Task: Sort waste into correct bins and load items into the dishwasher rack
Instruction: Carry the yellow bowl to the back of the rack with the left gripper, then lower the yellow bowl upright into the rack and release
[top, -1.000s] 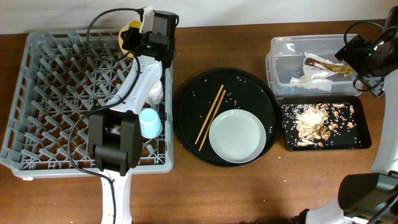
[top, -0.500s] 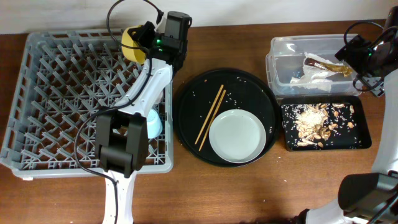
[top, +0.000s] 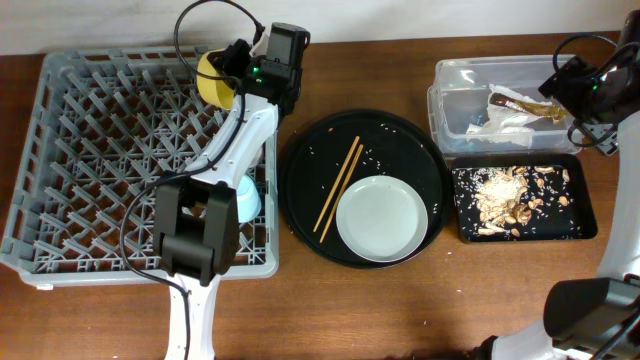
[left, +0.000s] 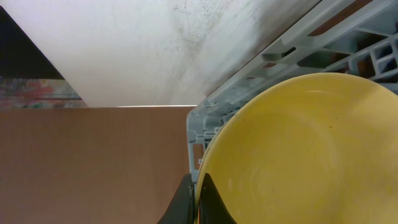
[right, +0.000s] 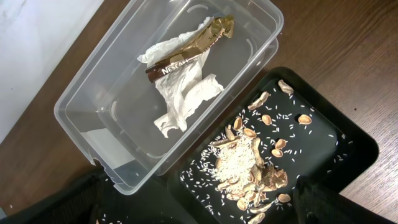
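My left gripper (top: 234, 76) is shut on the rim of the yellow bowl (top: 212, 78), held on edge at the back right corner of the grey dishwasher rack (top: 90, 150). In the left wrist view the jaws (left: 196, 200) pinch the bowl's rim (left: 298, 155) over the rack's edge (left: 298, 43). A light blue cup (top: 248, 196) lies in the rack, partly under my arm. The plate (top: 382, 218) and chopsticks (top: 339, 183) lie on the round black tray (top: 300, 160). My right gripper (top: 585, 95) is open and empty above the bins (right: 199, 208). The pink cup is hidden.
The clear tub (top: 455, 80) holds a white napkin (right: 186, 93) and the brown-gold wrapper (right: 186, 53). The shallow black tray (top: 585, 225) in front of it holds food scraps (right: 249, 162) and rice grains. Bare brown table lies along the front edge.
My left arm has shifted right and carried the yellow bowl a little toward the rack's back right corner. The right arm has not moved.
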